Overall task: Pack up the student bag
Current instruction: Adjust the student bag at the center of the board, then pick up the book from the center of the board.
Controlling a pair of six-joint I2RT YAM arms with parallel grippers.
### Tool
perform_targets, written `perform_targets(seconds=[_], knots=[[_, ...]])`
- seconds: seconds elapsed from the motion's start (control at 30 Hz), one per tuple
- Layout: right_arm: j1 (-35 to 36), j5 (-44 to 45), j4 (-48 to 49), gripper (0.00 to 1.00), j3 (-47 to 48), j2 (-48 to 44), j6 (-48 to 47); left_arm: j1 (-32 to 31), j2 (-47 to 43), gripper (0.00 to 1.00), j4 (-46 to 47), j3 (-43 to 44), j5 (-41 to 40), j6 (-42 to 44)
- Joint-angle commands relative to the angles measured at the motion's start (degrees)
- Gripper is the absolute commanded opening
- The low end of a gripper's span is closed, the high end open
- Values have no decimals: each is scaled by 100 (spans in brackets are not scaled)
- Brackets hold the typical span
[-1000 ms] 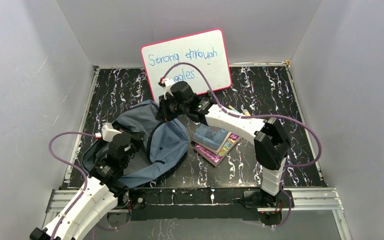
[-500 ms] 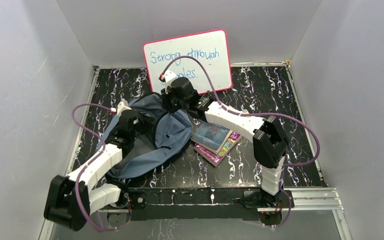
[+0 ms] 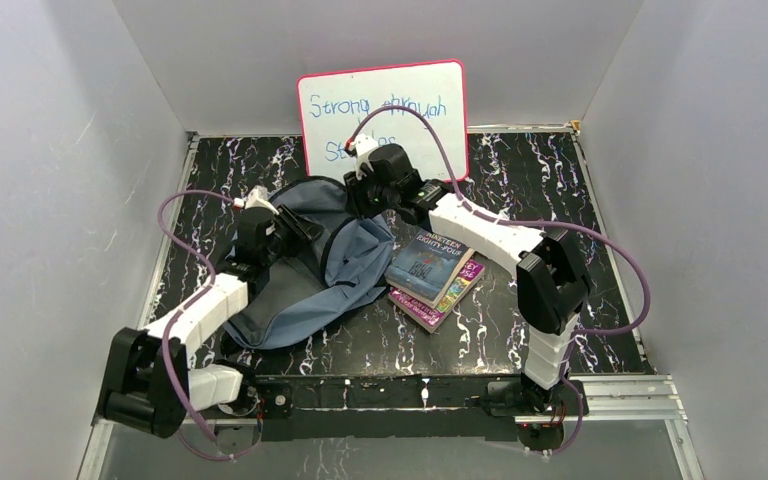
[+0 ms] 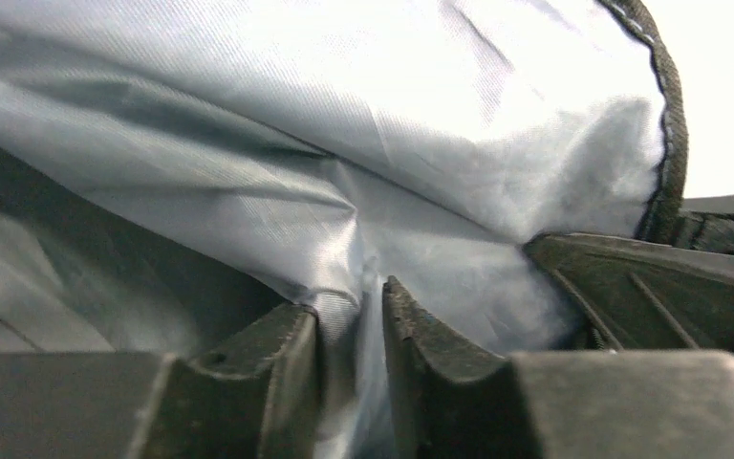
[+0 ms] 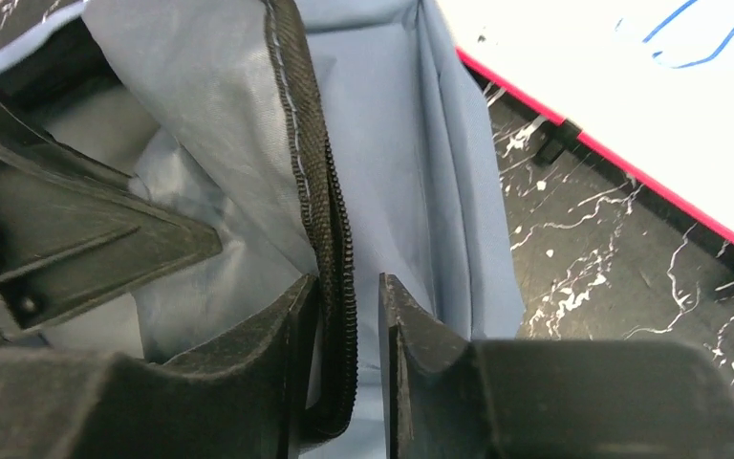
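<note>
The student bag (image 3: 345,272) lies open on the bench's (image 3: 530,175) left half, just beside stacked books (image 3: 428,266), with the right tool (image 5: 346,283) partly open around its zipper edge and the left tool (image 4: 347,302) opening around its blurred inner lining.

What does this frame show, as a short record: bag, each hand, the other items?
bag: open, both hands loosening at its mouth
left hand: partly open, inner fabric between fingers
right hand: partly open, zipper edge between fingers
books: stacked right of bag, not packed
whiteboard: upright at back, behind bag
</note>
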Motion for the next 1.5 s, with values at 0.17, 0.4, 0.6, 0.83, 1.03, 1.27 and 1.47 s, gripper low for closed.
perform_targets(seconds=[0.17, 0.4, 0.6, 0.83, 1.03, 1.27, 1.47], knots=[[-63, -330, -278, 52, -121, -206, 18, 49, -1386, 35, -1311, -383, 12, 86], [-76, -466, -418, 64, -262, -165, 16, 46, -2285, 37, -2284, -623, -194, -57], [-84, -180, -255, 68, -739, -129, -35, 45, -2742, 38, -2793, -798, -177, -308], [-88, -438, -343, 71, -573, 91, 29, 48, -2866, 38, -2771, -996, -25, -416], [-92, -967, -383, 86, 14, -440, 121, 49, -2786, 38, -2817, -897, -60, -332], [-93, -1579, -211, 88, -152, -1050, 372, 47, -2688, 38, -2803, -816, -27, -252], [-93, -939, -381, 87, -846, -1807, 742, 49, -2664, 38, -2978, -607, -56, -161]])
